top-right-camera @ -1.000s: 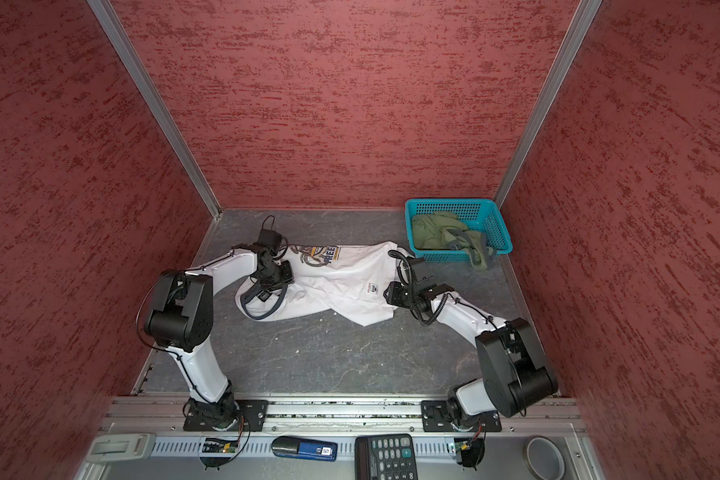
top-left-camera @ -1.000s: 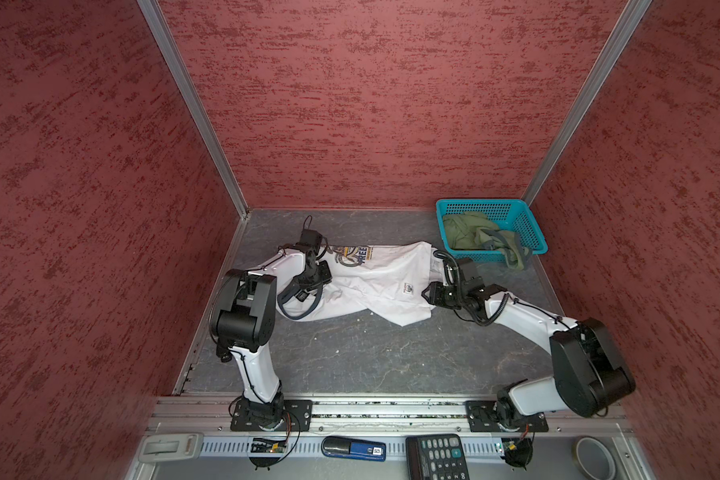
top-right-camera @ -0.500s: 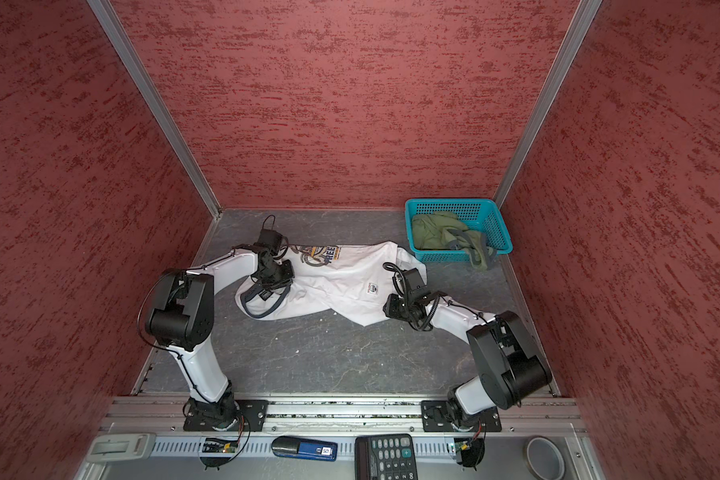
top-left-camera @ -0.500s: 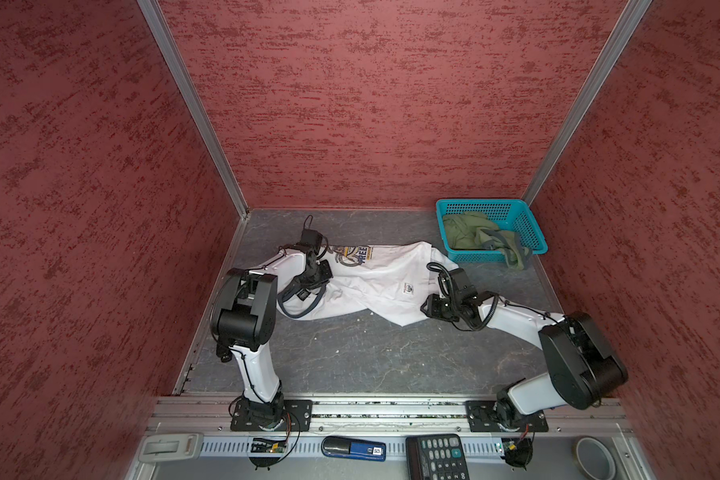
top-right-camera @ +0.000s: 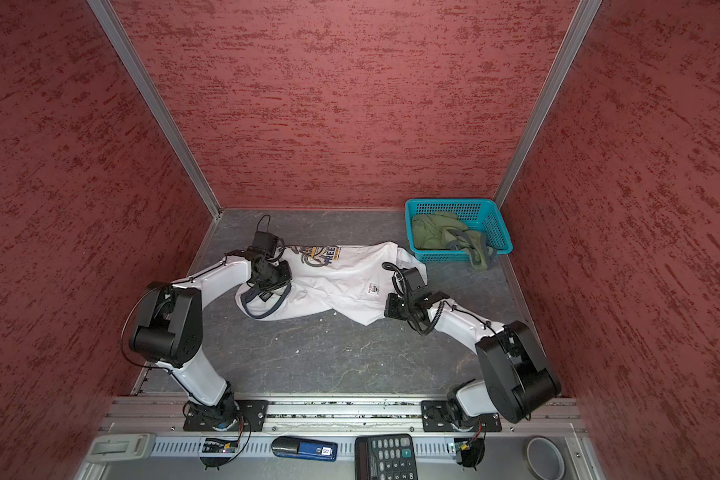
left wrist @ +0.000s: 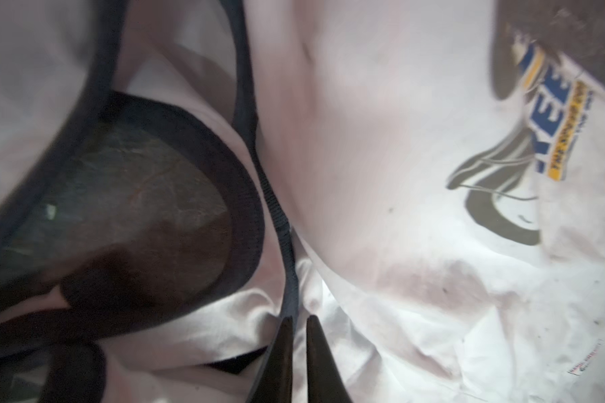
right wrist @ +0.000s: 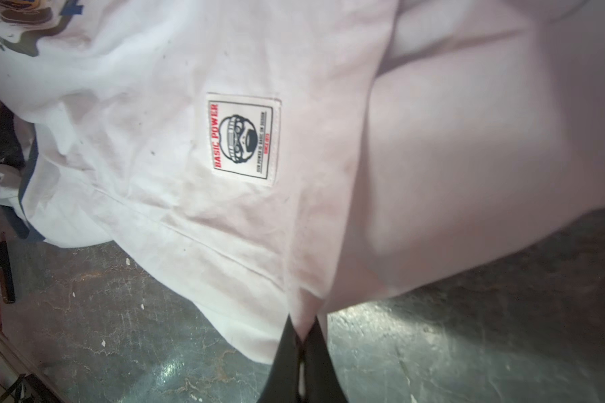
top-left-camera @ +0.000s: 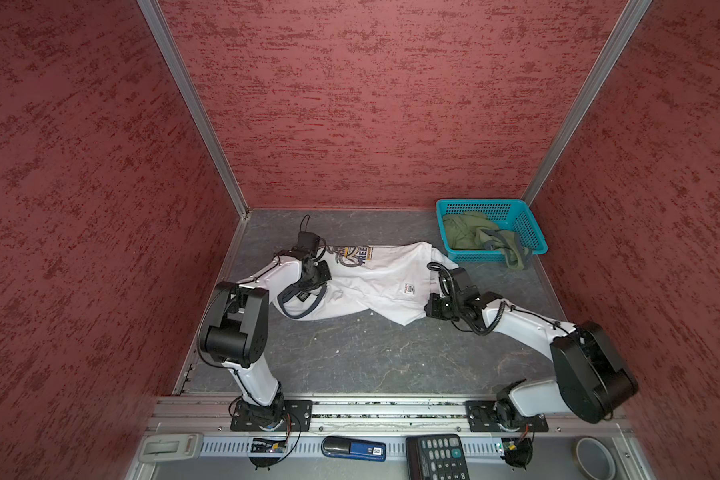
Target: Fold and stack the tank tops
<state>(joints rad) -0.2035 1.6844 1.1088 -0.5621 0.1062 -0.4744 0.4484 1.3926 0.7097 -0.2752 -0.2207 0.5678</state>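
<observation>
Judging by how things lie, I am early in the job: neither shirt is folded and nothing is stacked. The white tank top (top-left-camera: 375, 282) lies rumpled across the middle of the tabletop (top-left-camera: 371, 353), printed side up. Its armhole end is toward my left arm and its hem end toward my right. The olive tank top (top-left-camera: 470, 235) sits bunched in the teal basket (top-left-camera: 531, 226) at the far right corner, with one strap hanging over the rim. It will need taking out, flattening and folding once the white one is done. My left end effector (left wrist: 298, 319) is nearly closed. In the left wrist view the navy trim (left wrist: 276, 209) of the white shirt's strap runs straight into the thin gap between the fingers, so I take it that I am pinching that edge. My right end effector (right wrist: 301, 326) is clamped tight on the pointed corner of the white hem, not far from the sewn label (right wrist: 243, 137). The cloth rises into the fingers just above the bare tabletop. With both ends held, I judge this to be the start of spreading or of the first fold.
</observation>
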